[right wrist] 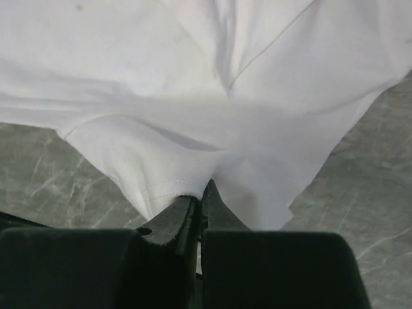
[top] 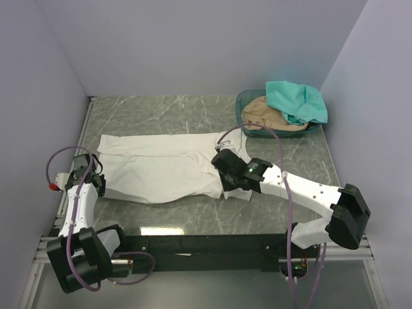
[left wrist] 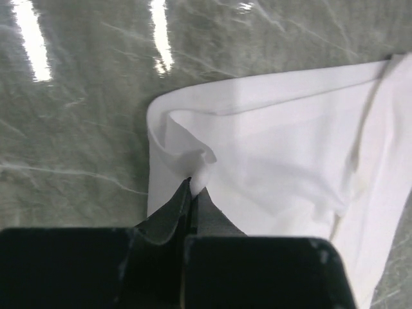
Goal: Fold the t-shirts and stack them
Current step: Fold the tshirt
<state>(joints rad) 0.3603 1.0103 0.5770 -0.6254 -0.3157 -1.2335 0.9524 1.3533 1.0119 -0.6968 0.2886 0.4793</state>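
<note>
The left pincer (left wrist: 192, 196) is pressed together on the near-left corner of the white shirt (left wrist: 290, 148), with cloth puckered at its tips. The right pincer (right wrist: 199, 196) pinches the same shirt's hem at its near-right edge. The shirt lies spread across the surface (top: 174, 222). In the basket (top: 241, 106) at the far right sits the tan shirt (top: 270, 116), with the teal shirt (top: 296, 100) over it.

On table (top: 167, 112): spread shirt (top: 161, 168); basket (top: 239, 109) behind-right, apparently holding two shirts (top: 296, 100).
</note>
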